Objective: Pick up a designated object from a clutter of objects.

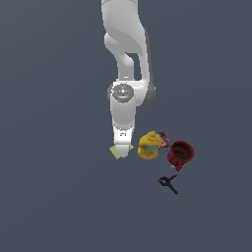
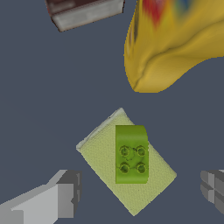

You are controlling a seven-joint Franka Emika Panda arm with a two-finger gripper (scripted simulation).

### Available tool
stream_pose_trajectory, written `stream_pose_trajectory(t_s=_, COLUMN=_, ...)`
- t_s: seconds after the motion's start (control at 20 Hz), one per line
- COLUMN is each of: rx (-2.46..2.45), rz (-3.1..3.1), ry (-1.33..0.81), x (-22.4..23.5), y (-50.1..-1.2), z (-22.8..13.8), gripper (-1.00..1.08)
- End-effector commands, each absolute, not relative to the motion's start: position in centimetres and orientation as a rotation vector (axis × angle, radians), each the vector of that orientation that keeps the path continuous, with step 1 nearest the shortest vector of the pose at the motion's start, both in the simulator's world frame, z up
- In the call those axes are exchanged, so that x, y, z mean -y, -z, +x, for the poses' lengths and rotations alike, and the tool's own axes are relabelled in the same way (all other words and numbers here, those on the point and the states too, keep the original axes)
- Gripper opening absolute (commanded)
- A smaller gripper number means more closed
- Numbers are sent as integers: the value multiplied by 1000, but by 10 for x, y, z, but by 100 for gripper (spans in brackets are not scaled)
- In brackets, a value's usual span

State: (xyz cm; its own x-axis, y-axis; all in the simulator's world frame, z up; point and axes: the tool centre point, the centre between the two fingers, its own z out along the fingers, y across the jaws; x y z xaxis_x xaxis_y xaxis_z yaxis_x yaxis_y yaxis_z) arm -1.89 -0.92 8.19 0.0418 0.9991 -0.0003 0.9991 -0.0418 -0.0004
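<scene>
1. Wrist view, nearest: two grey fingers of the end effector stand wide apart at opposite edges of the picture, gripping nothing, with bare table beneath them.
2. Between the fingers and slightly beyond them lies the small bright green block, brick-shaped, with four round studs marked dark on its top; no writing can be made out on it.
3. The block rests on a pale yellow-green flat pad, a rough-textured rectangle lying at an angle on the table.
4. Farther on, the yellow bottle bulges into view, apart from the pad; red and blue patches show on it, too blurred to read as a label.
5. Beside the bottle, a dark reddish-brown packet with a grey side is cut off by the picture's edge; no lettering is legible.
6. Exterior view: the white arm reaches down, its end effector just above the pad; the block cannot be seen here.
7. Toward the exterior view's right stand the yellow bottle with its blue band, the packet touching it, and a dark red mug.
8. A black clamp with a red tip lies apart from the mug.
</scene>
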Motion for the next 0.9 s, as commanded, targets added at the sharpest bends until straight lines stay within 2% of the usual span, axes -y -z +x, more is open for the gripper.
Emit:
stream_pose_trajectory(t_s=0.0, rx=2174, rz=-2267, ry=-1, x=9, y=-80, z=-19, gripper=100)
stream_pose_trajectory(t_s=0.8, rx=2179, rz=-2263, ry=0, x=9, y=-32, z=-19, gripper=100)
stream_pose_trajectory(t_s=0.85, rx=2179, rz=-2263, ry=0, x=9, y=-32, z=-19, gripper=-100)
